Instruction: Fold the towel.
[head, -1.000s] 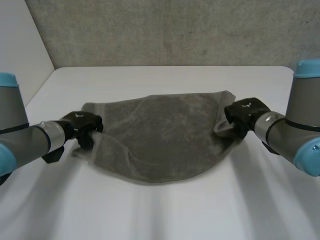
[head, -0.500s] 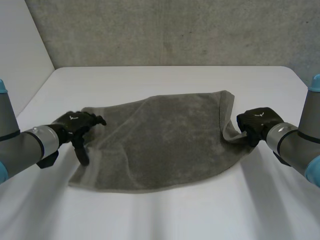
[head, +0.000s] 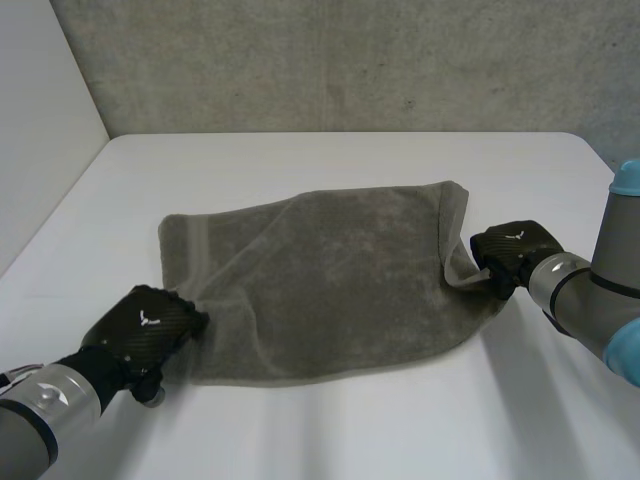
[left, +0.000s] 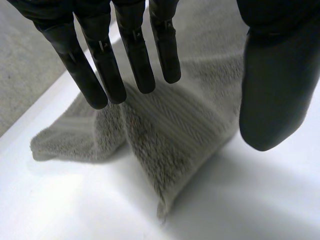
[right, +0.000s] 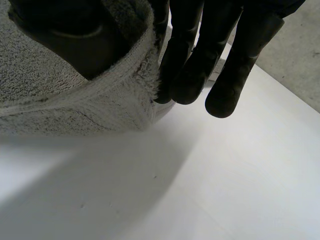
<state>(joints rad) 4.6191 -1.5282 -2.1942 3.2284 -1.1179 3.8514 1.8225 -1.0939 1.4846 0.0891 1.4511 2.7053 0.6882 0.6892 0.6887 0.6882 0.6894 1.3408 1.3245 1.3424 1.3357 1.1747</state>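
Observation:
A grey towel (head: 330, 280) lies spread on the white table (head: 340, 430), folded over itself, with its right end lifted a little. My left hand (head: 148, 328) hovers at the towel's near left corner. In the left wrist view its fingers (left: 135, 55) are straight, the thumb (left: 275, 90) stands well apart, and the towel corner (left: 170, 135) lies loose below them. My right hand (head: 510, 252) is at the towel's right edge. In the right wrist view its fingers (right: 200, 60) and thumb pinch the towel's hem (right: 90, 105).
A grey wall (head: 350, 60) rises behind the table's far edge. The table's left edge (head: 60, 210) runs beside a pale side wall. Bare table surface stretches in front of the towel and behind it.
My left hand let go of the towel's left corner, opened and drew back toward the near left. The towel's left side dropped flat. My right hand kept its pinch, shifting slightly right.

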